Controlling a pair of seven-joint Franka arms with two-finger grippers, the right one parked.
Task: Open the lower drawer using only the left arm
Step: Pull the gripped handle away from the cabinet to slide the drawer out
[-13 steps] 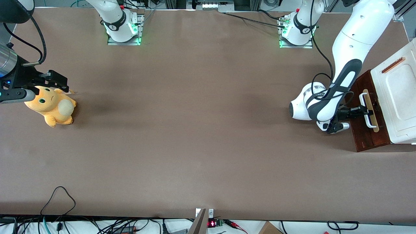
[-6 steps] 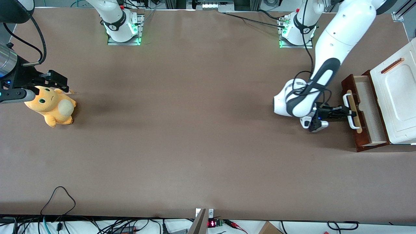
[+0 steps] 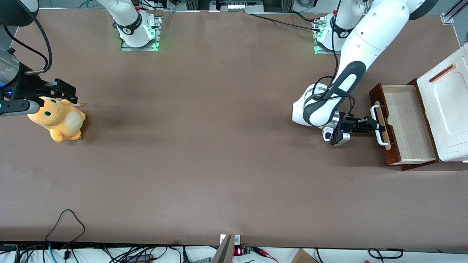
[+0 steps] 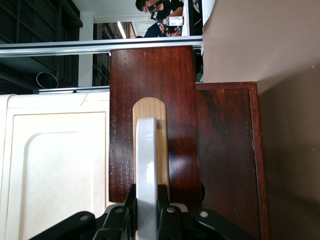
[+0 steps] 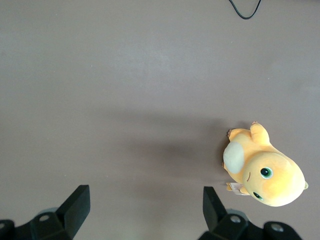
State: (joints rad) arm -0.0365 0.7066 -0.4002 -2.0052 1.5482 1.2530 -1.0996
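One drawer, front view: the lower drawer point(image 3: 402, 124) stood pulled well out of the cabinet point(image 3: 448, 109) at the working arm's end of the table point(image 3: 219, 146), its pale inside open to view.
Gripper, front view: the left arm point(image 3: 351, 73) reached down to the drawer front, and the gripper point(image 3: 374, 128) sat closed on the white handle point(image 3: 378, 126).
Toy, front view: a yellow plush point(image 3: 56, 118) lay near the parked arm's end of the table, well apart from the work.
Handle, left wrist view: the white handle point(image 4: 146, 165) ran straight into the gripper point(image 4: 146, 210), with a black finger point(image 4: 162, 200) pressed against each side of the bar.
Drawer front, left wrist view: the dark red-brown drawer front point(image 4: 150, 120) stood out from the cabinet point(image 4: 55, 160).
Risk, overpull: the drawer looked near the end of its travel, so more pulling could probably drag it off its runners or shift the cabinet.
Risk, slip: a pull off the drawer's line would likely twist the bar between the fingers and jam the drawer.
Plush, right wrist view: the yellow plush point(image 5: 262, 172) lay alone on the table point(image 5: 125, 100), no hazard.
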